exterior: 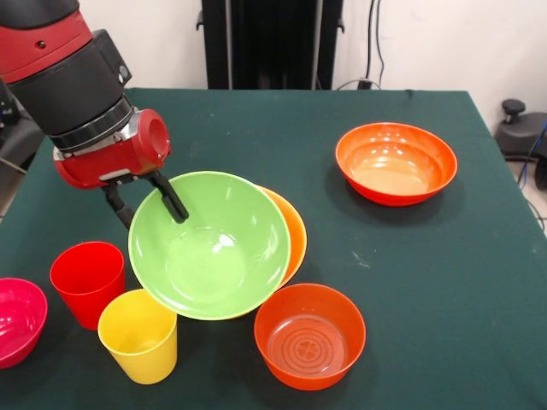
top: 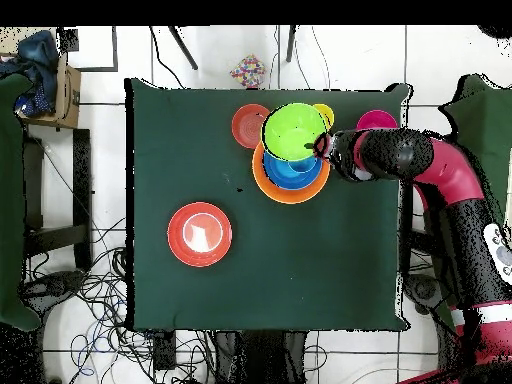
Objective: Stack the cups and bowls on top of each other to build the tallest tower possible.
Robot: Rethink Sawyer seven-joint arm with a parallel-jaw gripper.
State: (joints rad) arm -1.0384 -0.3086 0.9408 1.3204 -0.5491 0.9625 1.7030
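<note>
starting at the front view's left edge, a magenta-pink bowl [exterior: 17,320] sits part cropped; beside it stand a red cup [exterior: 87,282] and a yellow cup [exterior: 139,335], plain tapered tumblers, upright and apart; the gripper [exterior: 145,203] has its two dark fingers spread open across the rim of the lime green bowl [exterior: 212,246], one inside, one outside, not gripping it as it sits tilted; behind its edge peeks the pale orange bowl [exterior: 293,231], where the overhead view shows a blue bowl [top: 293,170] nested; further right two glossy red-orange bowls [exterior: 309,336] rest separately on the green cloth table [exterior: 461,273].
</note>
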